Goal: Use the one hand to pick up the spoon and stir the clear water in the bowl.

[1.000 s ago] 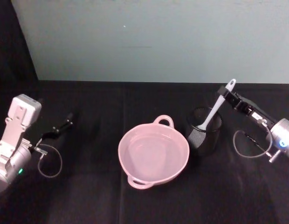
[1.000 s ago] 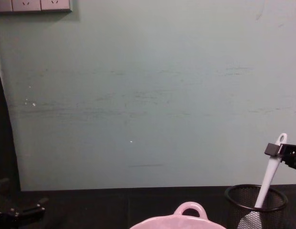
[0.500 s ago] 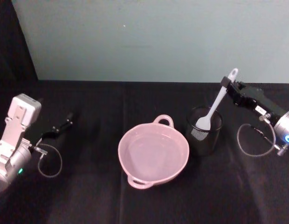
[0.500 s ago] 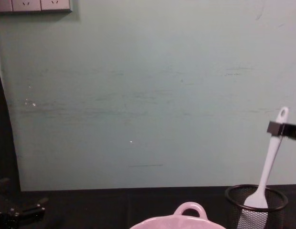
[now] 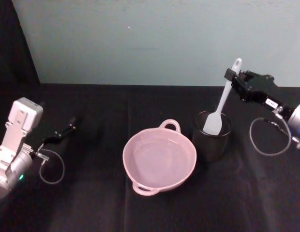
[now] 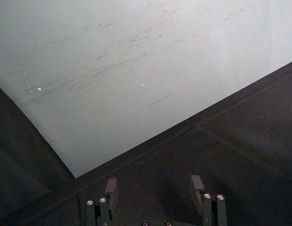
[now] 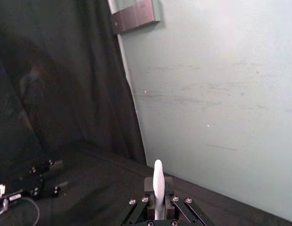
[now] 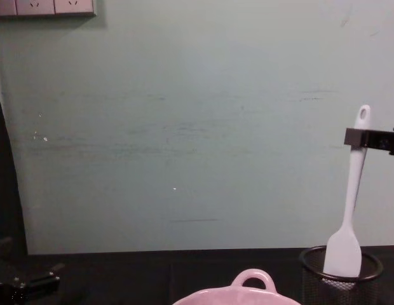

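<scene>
The white spoon hangs nearly upright, and my right gripper is shut on its handle just below the oval hole. Its flat blade is at the mouth of the black mesh cup, with the lower edge about level with the rim. In the right wrist view the spoon's handle end sticks up between the shut fingers. The pale pink bowl with clear water stands left of the cup, near the table's middle. My left gripper rests open at the far left; its fingers hold nothing.
A black cloth covers the table. A pale green wall rises close behind it, with sockets at its upper left. A cable loop hangs under the right wrist, another by the left arm.
My right gripper has risen with the spoon, lifting the blade from deep inside the mesh cup to its rim. The left arm has stayed still.
</scene>
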